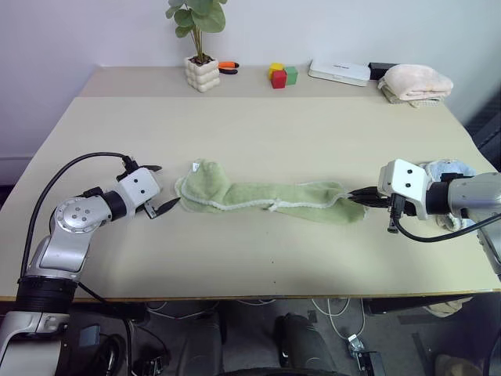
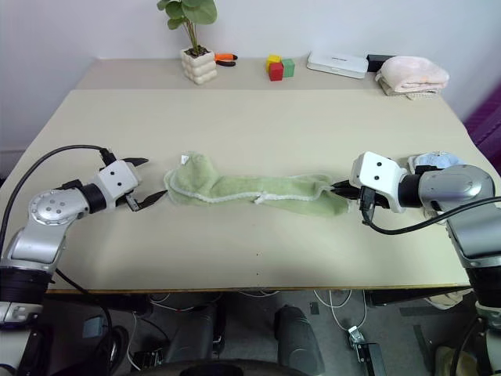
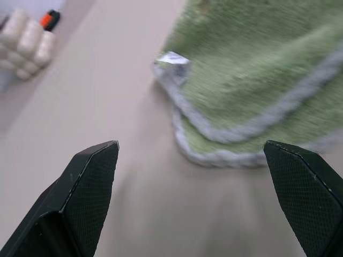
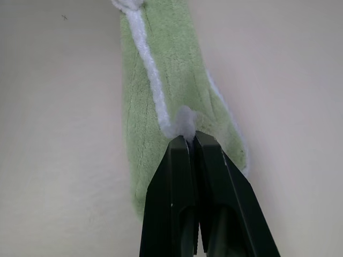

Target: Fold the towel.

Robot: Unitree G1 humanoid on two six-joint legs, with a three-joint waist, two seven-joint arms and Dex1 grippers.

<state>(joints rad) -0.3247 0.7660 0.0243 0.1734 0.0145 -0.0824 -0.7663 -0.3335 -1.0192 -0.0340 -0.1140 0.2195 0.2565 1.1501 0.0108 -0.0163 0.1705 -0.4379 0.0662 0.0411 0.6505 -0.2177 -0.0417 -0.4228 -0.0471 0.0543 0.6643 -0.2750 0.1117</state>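
The light green towel (image 1: 266, 196) lies bunched into a long strip across the middle of the table, its whitish hem (image 4: 143, 43) running along it. My right gripper (image 1: 357, 196) is shut on the towel's right end, pinching the hem between its fingertips (image 4: 182, 147). My left gripper (image 1: 166, 186) is open just off the towel's left end, apart from the cloth. In the left wrist view the folded left corner (image 3: 214, 134) and a small white tag (image 3: 171, 58) lie beyond the spread fingers (image 3: 91, 176).
Along the far edge of the table stand a potted plant (image 1: 203, 73), an orange-handled tool (image 1: 228, 67), coloured blocks (image 1: 282, 75), a white box (image 1: 339, 72) and a folded pink towel (image 1: 415, 82). A light blue towel (image 1: 448, 168) lies behind my right wrist. Bare tabletop (image 1: 258, 258) runs to the near edge.
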